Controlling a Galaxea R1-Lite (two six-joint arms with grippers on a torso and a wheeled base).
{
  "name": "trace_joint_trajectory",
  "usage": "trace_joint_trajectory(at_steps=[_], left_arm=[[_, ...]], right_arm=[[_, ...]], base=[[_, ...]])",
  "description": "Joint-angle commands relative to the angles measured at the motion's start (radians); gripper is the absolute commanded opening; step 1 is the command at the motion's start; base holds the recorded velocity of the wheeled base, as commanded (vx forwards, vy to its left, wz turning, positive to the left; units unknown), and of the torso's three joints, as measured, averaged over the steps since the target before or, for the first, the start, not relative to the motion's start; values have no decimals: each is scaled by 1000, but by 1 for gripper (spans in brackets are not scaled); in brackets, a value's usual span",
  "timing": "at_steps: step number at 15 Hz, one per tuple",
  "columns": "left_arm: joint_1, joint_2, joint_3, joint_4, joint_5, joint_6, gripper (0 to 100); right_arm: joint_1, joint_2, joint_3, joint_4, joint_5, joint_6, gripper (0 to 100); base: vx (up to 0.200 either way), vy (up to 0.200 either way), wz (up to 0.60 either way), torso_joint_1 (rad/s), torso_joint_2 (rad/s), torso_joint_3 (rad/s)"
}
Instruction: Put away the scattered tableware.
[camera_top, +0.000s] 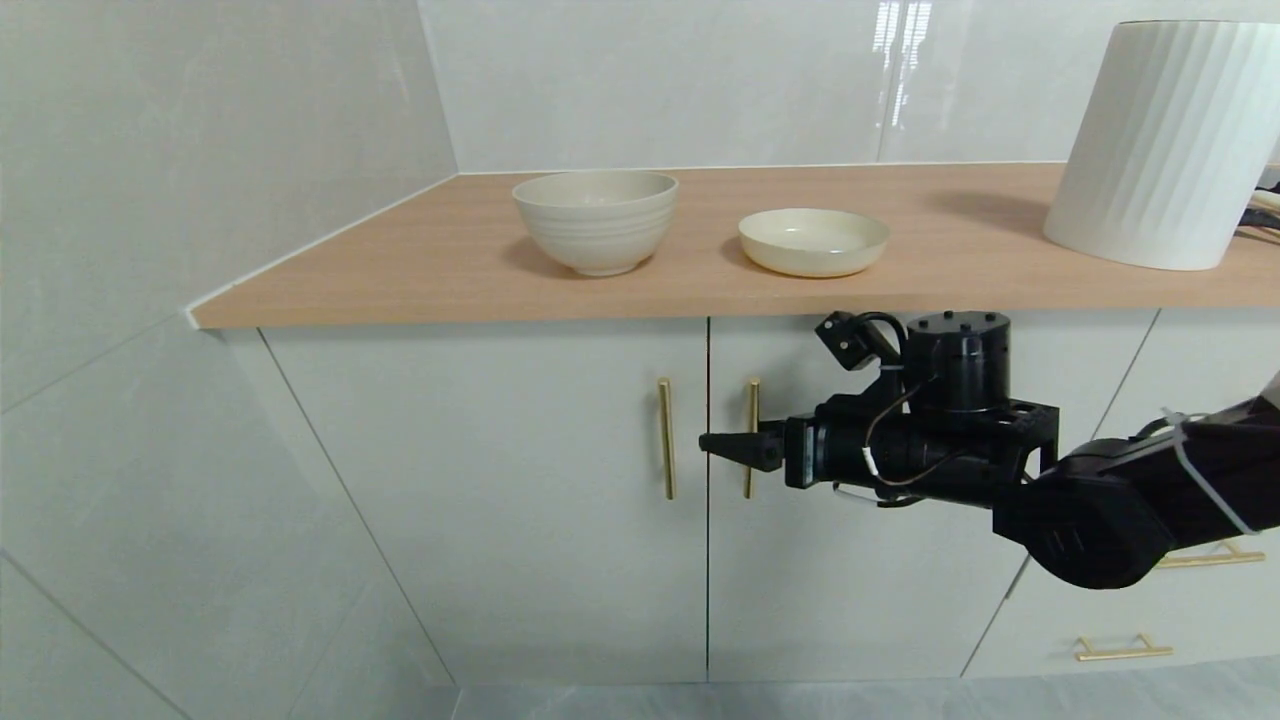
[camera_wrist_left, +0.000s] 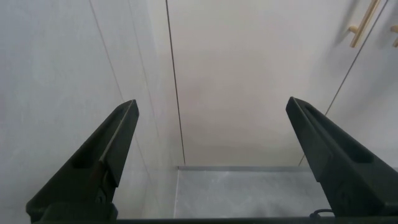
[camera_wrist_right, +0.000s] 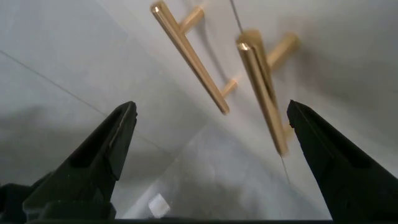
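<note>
On the wooden counter (camera_top: 400, 270) stand a deep cream bowl (camera_top: 596, 220) and, to its right, a shallow cream dish (camera_top: 813, 241). Below the counter, my right gripper (camera_top: 722, 444) sits level with the two gold handles (camera_top: 666, 438) of the double cabinet doors, its tip in front of the right door's handle (camera_top: 751, 438). Its wrist view shows it open (camera_wrist_right: 210, 109), with both handles (camera_wrist_right: 189, 59) (camera_wrist_right: 264, 93) close ahead and nothing held. My left gripper (camera_wrist_left: 211, 104) is open and empty, facing the cabinet's lower front and the floor.
A tall white ribbed container (camera_top: 1165, 140) stands on the counter's right end. Tiled walls close in at the left and behind. Drawers with gold handles (camera_top: 1123, 650) sit right of the doors. Both cabinet doors are shut, with grey floor (camera_wrist_left: 242, 193) below.
</note>
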Motion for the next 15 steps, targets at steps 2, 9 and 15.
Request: trace_joint_trajectory(at_steps=[2, 9, 15], left_arm=[[0, 0, 0, 0, 1, 1, 100], [0, 0, 0, 0, 1, -1, 100], [0, 0, 0, -1, 1, 2, 100]], right_arm=[[24, 79, -19, -46, -1, 5, 100], [33, 13, 17, -66, 94, 113, 100], [33, -118, 136, -66, 212, 123, 100]], base=[[0, 0, 0, 0, 0, 0], [0, 0, 0, 0, 0, 0], [0, 0, 0, 0, 0, 0]])
